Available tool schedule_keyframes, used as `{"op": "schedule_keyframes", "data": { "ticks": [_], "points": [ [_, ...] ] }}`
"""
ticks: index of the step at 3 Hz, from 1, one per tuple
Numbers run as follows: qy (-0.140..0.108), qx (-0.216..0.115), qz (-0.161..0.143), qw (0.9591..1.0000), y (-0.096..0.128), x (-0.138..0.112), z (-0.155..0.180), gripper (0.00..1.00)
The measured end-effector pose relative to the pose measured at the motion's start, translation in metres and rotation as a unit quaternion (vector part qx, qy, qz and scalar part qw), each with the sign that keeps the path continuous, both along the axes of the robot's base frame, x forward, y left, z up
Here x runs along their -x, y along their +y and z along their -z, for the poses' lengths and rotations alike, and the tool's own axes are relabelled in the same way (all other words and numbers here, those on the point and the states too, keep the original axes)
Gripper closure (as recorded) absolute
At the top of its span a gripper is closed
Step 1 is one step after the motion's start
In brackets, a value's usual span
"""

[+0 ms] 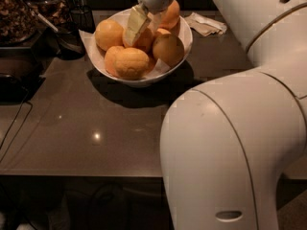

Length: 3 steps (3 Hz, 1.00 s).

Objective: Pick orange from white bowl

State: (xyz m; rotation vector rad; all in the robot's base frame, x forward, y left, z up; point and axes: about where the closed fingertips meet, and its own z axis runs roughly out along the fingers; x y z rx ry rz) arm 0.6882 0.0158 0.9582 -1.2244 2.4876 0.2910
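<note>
the gripper hangs over the back half of the white bowl, its pale tip over the piled fruit. it is spread apart, but i cannot tell whether it has closed on anything; the fruit crowds beneath it. the orange it seems aimed at sits directly beneath the tip, wedged in the middle of the heap. another orange lies to the gripper's left, one in front of it nearer the camera, a darker one to its right, and one behind it.

an orange like this is probably fairly light but firm, with dimpled matte skin that should give decent friction. being round, it would likely roll out of an off-centre pinch, so the hold belongs across its widest middle. the neighbours touching it may shift or tumble as it lifts.
</note>
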Motion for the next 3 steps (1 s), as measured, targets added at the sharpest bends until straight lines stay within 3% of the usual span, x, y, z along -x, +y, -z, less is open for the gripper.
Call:
{"op": "schedule_keyframes", "data": {
  "ticks": [1,3],
  "points": [
    [0.009,-0.003,-0.002,1.0,0.0024,-0.0004,0.0042,0.41],
    [0.021,-0.011,-0.004,0.9997,0.0051,-0.0019,0.0083,0.39]
  ]
}}
